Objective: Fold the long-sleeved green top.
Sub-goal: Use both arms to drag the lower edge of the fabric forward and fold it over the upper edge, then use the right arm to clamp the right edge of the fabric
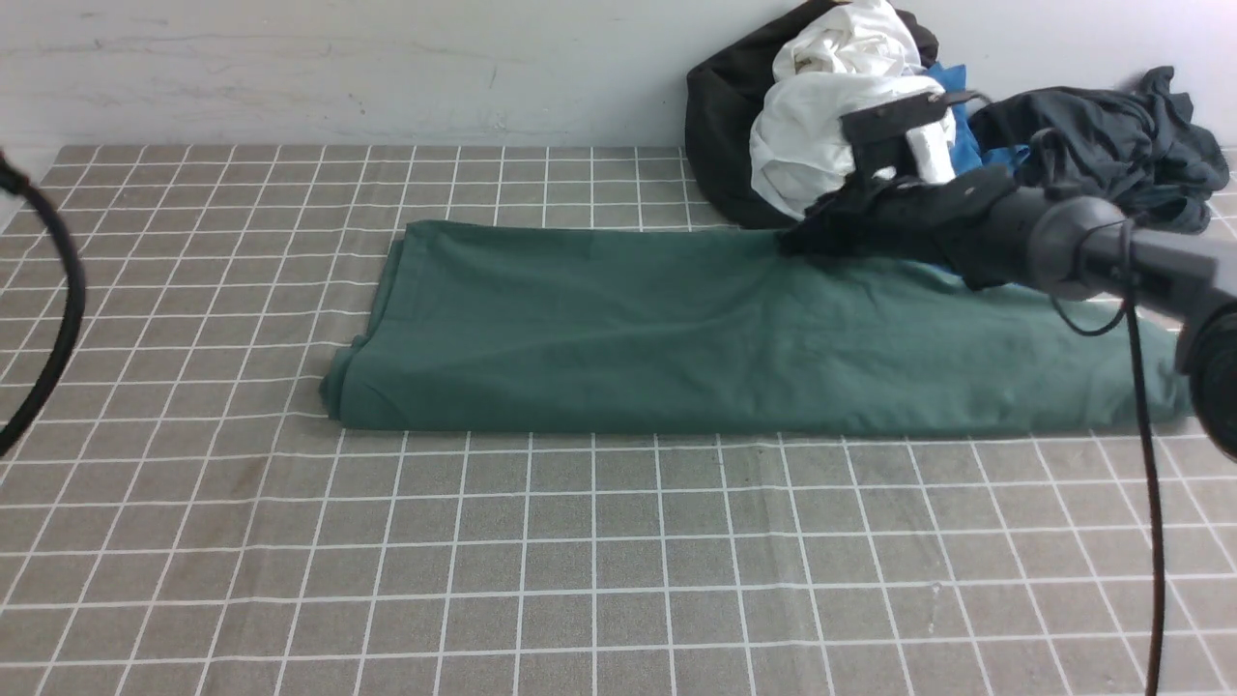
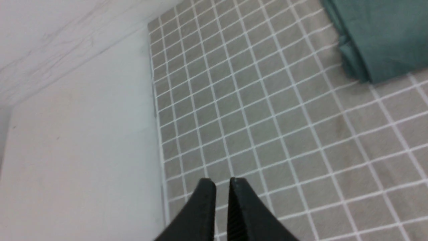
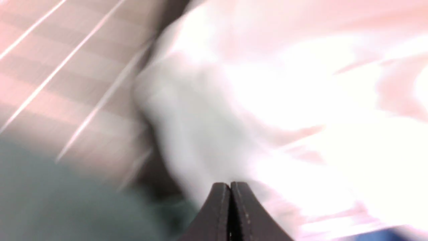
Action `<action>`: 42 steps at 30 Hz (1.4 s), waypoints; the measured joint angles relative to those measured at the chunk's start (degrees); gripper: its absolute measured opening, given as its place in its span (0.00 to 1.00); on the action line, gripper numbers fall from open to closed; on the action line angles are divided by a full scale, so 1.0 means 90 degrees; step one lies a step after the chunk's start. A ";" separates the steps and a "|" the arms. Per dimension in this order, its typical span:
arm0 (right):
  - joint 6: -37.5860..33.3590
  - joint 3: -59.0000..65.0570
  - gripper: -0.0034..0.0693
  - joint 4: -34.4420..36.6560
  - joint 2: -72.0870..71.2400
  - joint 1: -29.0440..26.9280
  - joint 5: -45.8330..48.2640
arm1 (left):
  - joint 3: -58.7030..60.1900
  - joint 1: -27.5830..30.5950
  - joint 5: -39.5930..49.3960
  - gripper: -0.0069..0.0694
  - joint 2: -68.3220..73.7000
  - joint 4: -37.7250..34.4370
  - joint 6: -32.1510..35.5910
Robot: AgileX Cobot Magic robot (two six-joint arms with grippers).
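The green long-sleeved top is laid out as a long band, seemingly for a crosswise fold, with the left gripper and right gripper held with jaws together (nothing is clamped).

Table with a checked cloth, clothes on its far half.

The table is pale, and a grey-brown checked cloth with thin white lines covers most of it, leaving a bare strip at the left edge. The green long-sleeved top lies flat as a long folded band from well left of the middle to the right edge. In the far right corner a black garment and a dark grey garment lie crumpled.
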 joint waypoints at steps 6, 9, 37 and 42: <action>0.0776 0.0000 0.15 -0.0857 -0.0910 -0.0781 0.1789 | 0.0551 0.0000 0.0145 0.15 -0.0422 0.0351 -0.0617; 0.2924 -0.0006 0.30 -0.2878 -0.1554 -0.1213 0.3785 | 0.1086 0.0000 0.0124 0.15 -0.0593 0.0228 -0.1440; 0.5864 -0.0040 0.13 -0.5299 -0.0525 -0.2644 0.6565 | 0.2481 0.0000 -0.1338 0.12 -0.0187 -0.1943 -0.0861; 0.5874 -0.0003 0.06 -0.6145 -0.1116 -0.2588 0.6633 | 0.2561 0.0000 -0.1338 0.12 -0.0187 -0.1943 -0.0861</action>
